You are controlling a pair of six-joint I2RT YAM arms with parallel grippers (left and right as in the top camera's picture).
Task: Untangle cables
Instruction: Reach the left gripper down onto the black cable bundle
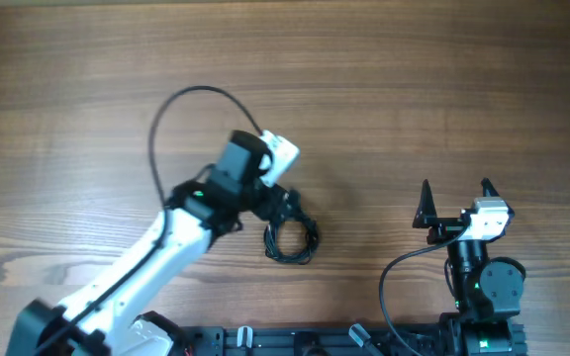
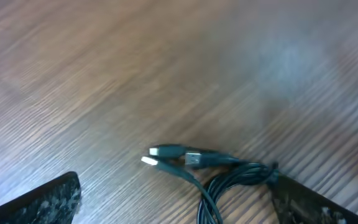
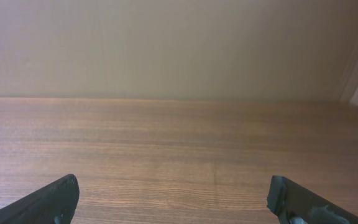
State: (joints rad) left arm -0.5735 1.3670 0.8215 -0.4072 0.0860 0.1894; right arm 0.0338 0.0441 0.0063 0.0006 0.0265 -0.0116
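Table (image 1: 384,89): wood grain, runs past every frame edge.

Left arm (image 1: 156,257): white, cut off at the lower left corner of the overhead. Its wrist block covers most of the left gripper (image 1: 287,206), so the fingers are hard to separate from the dark wires there.

Left gripper (image 2: 179,211), wrist view: only the two finger (image 2: 48,202) tips show, at the bottom corners. Jaws spread wide, nothing between them clamped.

Right gripper (image 1: 456,193): jaws fully apart, holding nothing, only bare table ahead of it (image 3: 176,205).

Cables (image 1: 292,241): small black coil just ahead of the left gripper's tips and well apart from the right gripper. In the left wrist view the coil (image 2: 229,180) lies between the fingers, nearer the right-hand one. Contact with that finger cannot be made out. The lower loop is cut off by the frame edge.

Plug ends (image 2: 166,151): three, close together, pointing away from the coil.
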